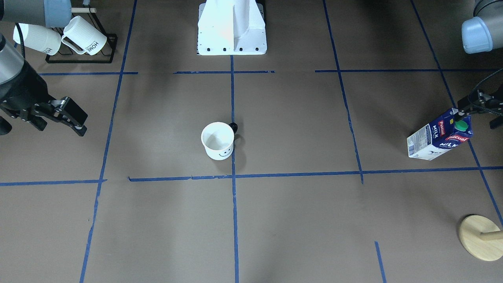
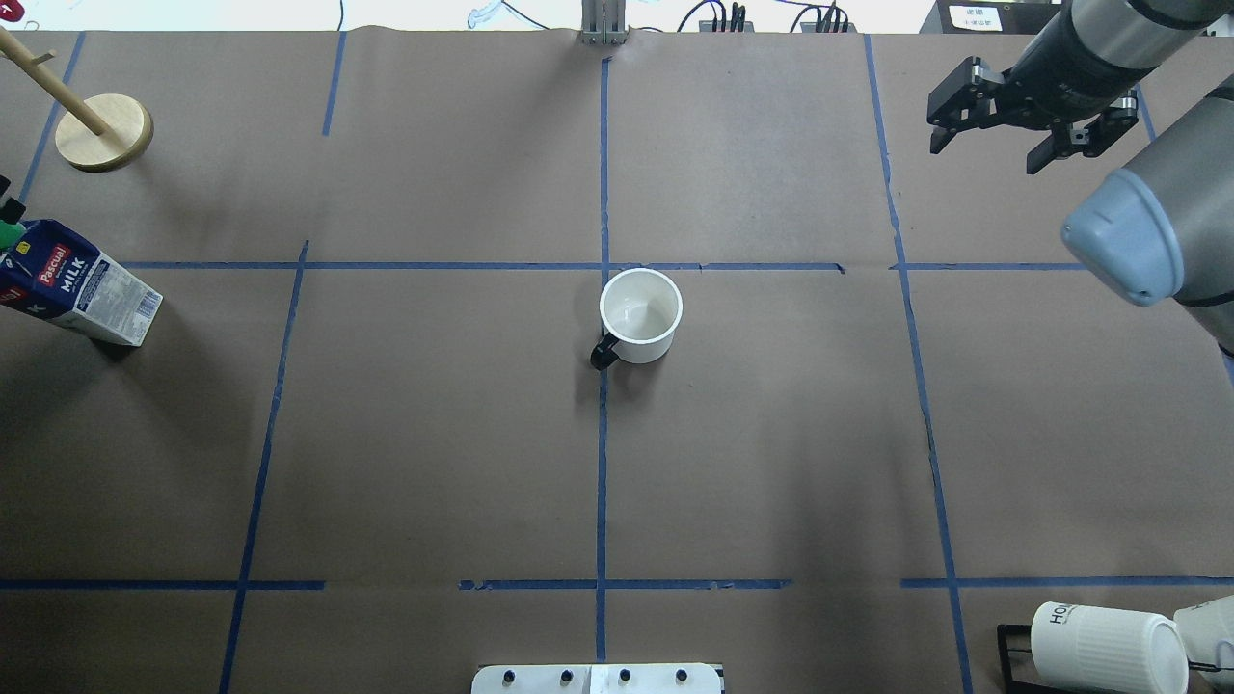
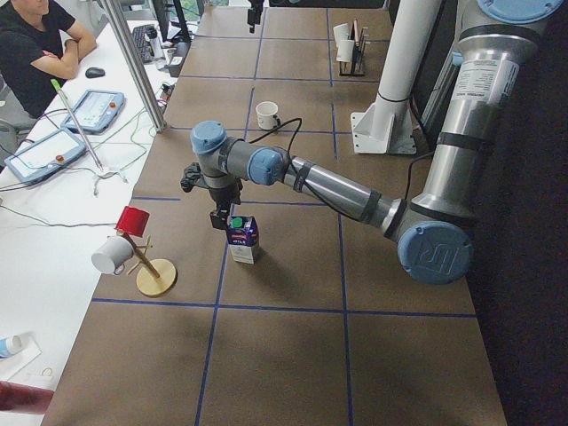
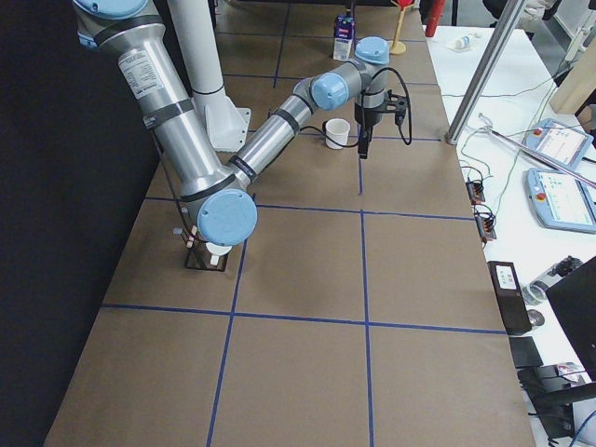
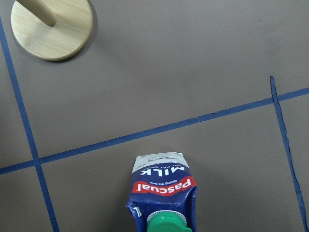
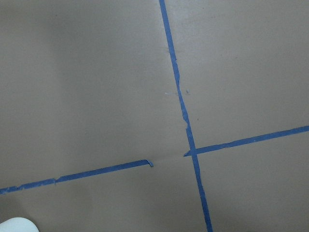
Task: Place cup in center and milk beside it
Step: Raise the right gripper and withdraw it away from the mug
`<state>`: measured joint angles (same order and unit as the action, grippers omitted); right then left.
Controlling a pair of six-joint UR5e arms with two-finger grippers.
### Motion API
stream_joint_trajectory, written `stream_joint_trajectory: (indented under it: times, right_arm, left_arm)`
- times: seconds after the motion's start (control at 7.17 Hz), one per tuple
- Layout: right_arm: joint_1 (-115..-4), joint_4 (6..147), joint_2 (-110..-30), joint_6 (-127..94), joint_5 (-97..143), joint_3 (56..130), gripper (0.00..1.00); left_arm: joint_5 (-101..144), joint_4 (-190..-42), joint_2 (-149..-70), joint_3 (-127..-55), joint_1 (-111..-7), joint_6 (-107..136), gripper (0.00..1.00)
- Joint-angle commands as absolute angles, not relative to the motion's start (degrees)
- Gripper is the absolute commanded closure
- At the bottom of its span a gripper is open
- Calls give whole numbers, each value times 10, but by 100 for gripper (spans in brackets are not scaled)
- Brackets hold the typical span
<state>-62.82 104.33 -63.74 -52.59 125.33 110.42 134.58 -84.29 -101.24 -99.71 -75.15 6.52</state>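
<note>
The cup (image 1: 218, 140), white with a black handle and a smiley face, stands upright in the center (image 1: 233, 176), beside the crossing of the long blue tape lines; it also shows in the overhead view (image 2: 640, 315). The milk (image 1: 440, 135), a blue and white carton with a green cap, stands far off on my left side (image 2: 77, 284). My left gripper (image 1: 476, 118) hovers just above the carton's top with its jaws apart and empty; its wrist view looks down on the carton (image 5: 163, 193). My right gripper (image 2: 986, 154) is open and empty, away from the cup.
A black rack with ribbed white "HOME" mugs (image 1: 82, 39) stands at my right near corner. A wooden mug-tree base (image 1: 481, 236) stands at the far side, beyond the milk. The robot's white pedestal (image 1: 232, 27) is at the near middle edge.
</note>
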Motion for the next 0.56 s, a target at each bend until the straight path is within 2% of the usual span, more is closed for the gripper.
stream_joint_trajectory:
  times: [0.0,0.42]
  right_arm:
    - [-649,1082,-637,-500,1255,1121,0]
    - [-670,1092,-643,-458,1256,1121,0]
  left_arm:
    - [1349,-870,-1013,-976,-751,78,0]
    - [1349,-885,-1013,-974,-745,111,0]
